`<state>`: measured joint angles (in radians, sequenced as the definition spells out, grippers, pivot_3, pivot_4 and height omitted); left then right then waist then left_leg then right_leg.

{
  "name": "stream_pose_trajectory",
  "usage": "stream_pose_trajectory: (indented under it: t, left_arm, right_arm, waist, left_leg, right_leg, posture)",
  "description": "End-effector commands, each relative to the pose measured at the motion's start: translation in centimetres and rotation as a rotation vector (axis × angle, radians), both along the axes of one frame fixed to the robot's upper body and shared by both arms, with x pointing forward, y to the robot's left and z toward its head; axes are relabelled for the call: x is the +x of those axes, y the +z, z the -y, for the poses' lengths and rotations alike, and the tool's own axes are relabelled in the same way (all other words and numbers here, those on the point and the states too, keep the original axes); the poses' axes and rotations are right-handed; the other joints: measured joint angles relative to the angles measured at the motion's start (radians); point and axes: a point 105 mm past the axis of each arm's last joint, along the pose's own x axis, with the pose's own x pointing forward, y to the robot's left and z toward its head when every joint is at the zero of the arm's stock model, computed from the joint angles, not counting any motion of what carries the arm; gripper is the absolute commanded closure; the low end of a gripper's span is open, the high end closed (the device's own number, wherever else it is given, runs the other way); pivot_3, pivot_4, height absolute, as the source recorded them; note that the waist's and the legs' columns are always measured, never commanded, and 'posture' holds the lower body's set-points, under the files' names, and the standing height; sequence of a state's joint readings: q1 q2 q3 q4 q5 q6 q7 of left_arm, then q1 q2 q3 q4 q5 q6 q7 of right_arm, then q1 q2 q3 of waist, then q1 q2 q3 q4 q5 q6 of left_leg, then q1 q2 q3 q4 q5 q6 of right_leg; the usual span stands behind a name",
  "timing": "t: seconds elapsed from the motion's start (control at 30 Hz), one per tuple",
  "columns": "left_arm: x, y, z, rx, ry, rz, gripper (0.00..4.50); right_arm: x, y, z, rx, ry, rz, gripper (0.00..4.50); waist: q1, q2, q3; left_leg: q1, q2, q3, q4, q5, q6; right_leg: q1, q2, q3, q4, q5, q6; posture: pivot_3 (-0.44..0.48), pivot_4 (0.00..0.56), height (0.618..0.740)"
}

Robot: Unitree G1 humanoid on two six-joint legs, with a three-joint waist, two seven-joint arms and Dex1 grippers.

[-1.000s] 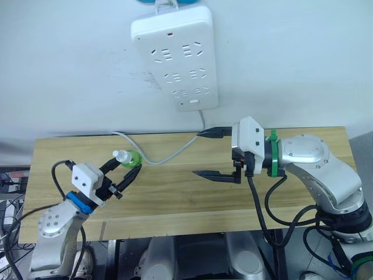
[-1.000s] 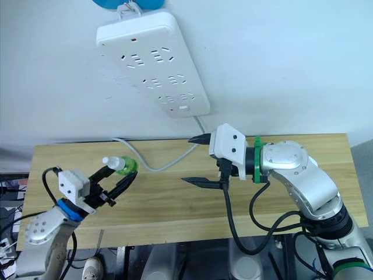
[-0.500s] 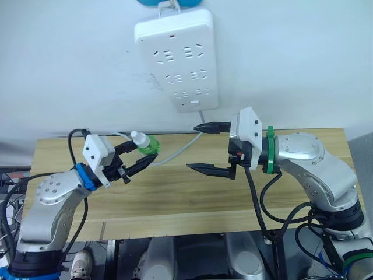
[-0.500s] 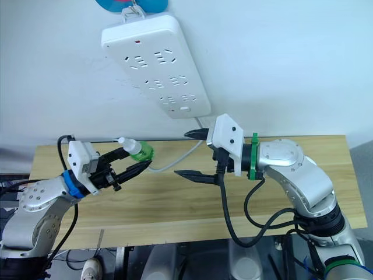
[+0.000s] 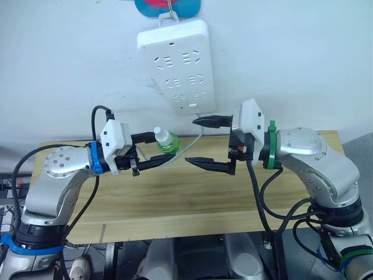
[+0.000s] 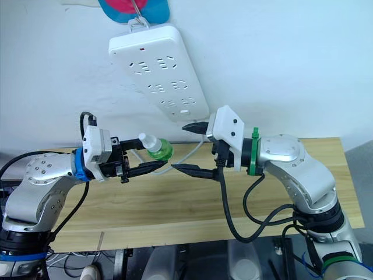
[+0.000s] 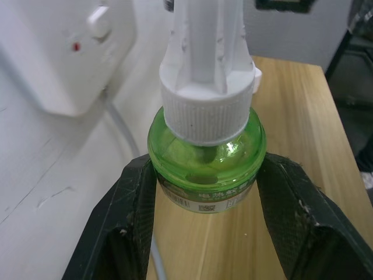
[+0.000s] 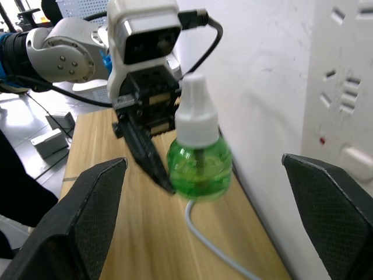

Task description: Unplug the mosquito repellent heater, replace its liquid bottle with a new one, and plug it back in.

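Left gripper (image 5: 156,155) clamped on round, translucent green liquid bottle (image 5: 167,142) with ribbed white cap, held above pale wooden table (image 5: 192,198); right gripper (image 5: 205,142) facing it, glossy black tapered fingers wide apart; long white plastic power strip (image 5: 176,64) hanging on the wall, grey cable (image 6: 187,154) below.

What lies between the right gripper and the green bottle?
Nothing but the grey cable: in the left eye view the gap between the right gripper and the bottle held by the left gripper is otherwise bare.

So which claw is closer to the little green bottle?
Left. The left claw is clamped around the green bottle, holding it up. The right claw is open, just beside it, not touching.
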<state>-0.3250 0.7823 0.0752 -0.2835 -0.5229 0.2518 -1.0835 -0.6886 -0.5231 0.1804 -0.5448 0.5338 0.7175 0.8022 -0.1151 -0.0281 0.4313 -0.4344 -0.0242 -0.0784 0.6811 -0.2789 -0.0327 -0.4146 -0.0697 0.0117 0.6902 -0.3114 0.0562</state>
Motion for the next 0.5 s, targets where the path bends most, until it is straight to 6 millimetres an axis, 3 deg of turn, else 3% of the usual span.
stream_pose_trajectory:
  t: [0.03, 0.2, 0.5]
  left_arm:
    - [-0.7, 0.2, 0.8, 0.047, -0.051, 0.027, 2.25]
    - [-0.4, 0.1, 1.3, 0.063, -0.067, 0.011, 2.25]
    - [0.2, 1.0, 2.1, 0.077, -0.071, 0.066, 2.25]
  right_arm:
    - [-0.6, 0.9, -0.4, 0.026, 0.030, 0.019, 0.00]
    - [-0.7, 0.9, -0.9, 0.018, 0.059, 0.002, 0.00]
    - [-0.9, 0.2, -1.7, -0.003, 0.089, -0.024, 0.00]
  waist:
    - [-0.001, 0.000, 0.000]
    - [-0.003, 0.000, 0.000]
    - [-0.002, 0.000, 0.000]
  left_leg:
    - [0.000, 0.000, 0.000, 0.000, 0.000, 0.000]
    - [0.000, 0.001, 0.004, 0.001, 0.001, 0.000]
    - [0.000, 0.001, 0.004, 0.003, 0.001, 0.000]
  right_leg:
    - [-0.001, 0.000, 0.000, 0.001, 0.000, 0.000]
    - [-0.005, -0.001, -0.001, 0.009, 0.000, 0.000]
    - [-0.006, 0.000, 0.000, 0.010, 0.000, 0.000]
  posture:
    - [-0.236, 0.382, 0.740]
    - [-0.223, 0.411, 0.740]
    - [-0.202, 0.415, 0.740]
